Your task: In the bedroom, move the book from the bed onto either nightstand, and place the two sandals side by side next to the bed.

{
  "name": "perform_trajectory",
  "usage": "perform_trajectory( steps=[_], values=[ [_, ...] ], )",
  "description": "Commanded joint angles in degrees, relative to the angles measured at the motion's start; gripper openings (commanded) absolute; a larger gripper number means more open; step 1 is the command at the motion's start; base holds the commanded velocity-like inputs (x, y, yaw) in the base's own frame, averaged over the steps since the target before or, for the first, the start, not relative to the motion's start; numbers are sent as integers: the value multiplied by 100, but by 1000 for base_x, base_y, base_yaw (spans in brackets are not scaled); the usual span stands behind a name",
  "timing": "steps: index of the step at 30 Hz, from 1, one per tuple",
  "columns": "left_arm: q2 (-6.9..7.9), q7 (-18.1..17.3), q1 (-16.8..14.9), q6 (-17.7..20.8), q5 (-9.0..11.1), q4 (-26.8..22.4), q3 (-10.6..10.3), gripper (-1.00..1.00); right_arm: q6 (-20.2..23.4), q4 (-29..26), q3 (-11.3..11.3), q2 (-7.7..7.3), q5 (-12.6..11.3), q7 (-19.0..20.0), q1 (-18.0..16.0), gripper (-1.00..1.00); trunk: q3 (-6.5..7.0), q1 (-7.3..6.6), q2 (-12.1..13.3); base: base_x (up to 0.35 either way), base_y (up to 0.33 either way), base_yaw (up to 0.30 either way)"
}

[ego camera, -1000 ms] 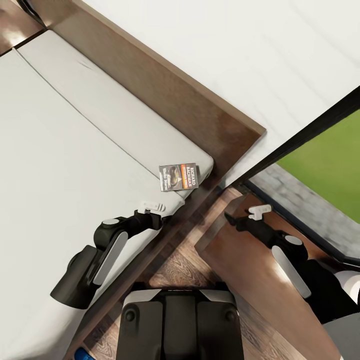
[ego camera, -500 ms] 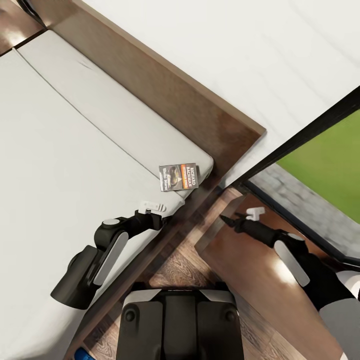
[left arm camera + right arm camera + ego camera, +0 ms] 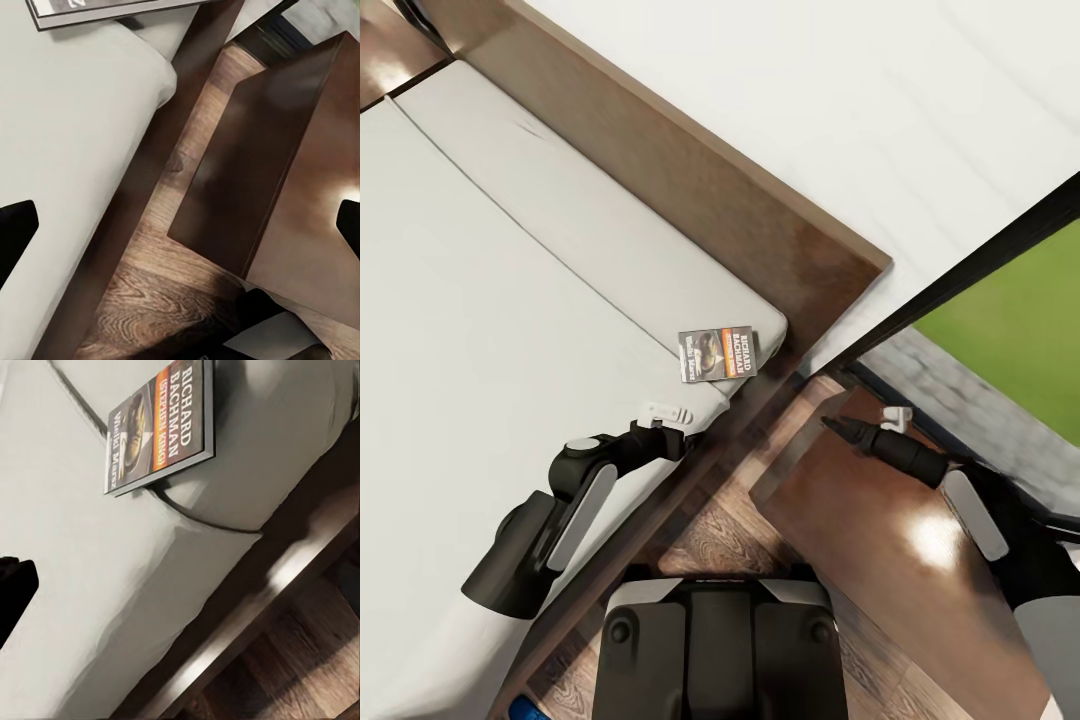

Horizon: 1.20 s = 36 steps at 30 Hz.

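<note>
both grippers, left (image 3: pixel 682 413) and right (image 3: pixel 828 424), hold nothing, how wide i cannot tell; book (image 3: pixel 717 354) waits on bed (image 3: pixel 480 300), not on nightstand (image 3: pixel 860 530).

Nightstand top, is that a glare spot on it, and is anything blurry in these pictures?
Head view: a bright glare patch on the glossy nightstand top beside the right arm. Left wrist view: the same glare at the frame edge; the bed rail looks soft. Right wrist view: the book lettering is sharp, the rail smeared.
</note>
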Motion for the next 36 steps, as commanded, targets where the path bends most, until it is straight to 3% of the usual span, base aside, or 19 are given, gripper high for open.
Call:
perform_trajectory(
  steps=[1, 11, 15, 27, 36],
  values=[
    [3, -25, -3, 22, -22, -5, -3, 100, 70, -1, -57, -4, -60, 48, -2, 100, -4, 2, -6, 0, 0, 0],
    [-3, -23, 1, 18, -22, 20, -3, 100, 276, -10, -326, -7, -69, 661, -2, 100, -4, 2, -6, 0, 0, 0],
    [-6, -31, 1, 14, -22, 31, -3, 100, 329, -30, -460, -9, -74, 717, -2, 100, -4, 2, -6, 0, 0, 0],
    [-35, -41, 3, 13, -20, 39, -27, 100, 342, -62, -489, -4, -75, 726, -2, 100, -220, 266, -487, 0, 0, 0],
    [-41, -33, 1, 13, -22, 39, -178, 100, 342, -63, -486, -4, -75, 726, -2, 100, -381, 464, -848, 0, 0, 0]
  ],
)
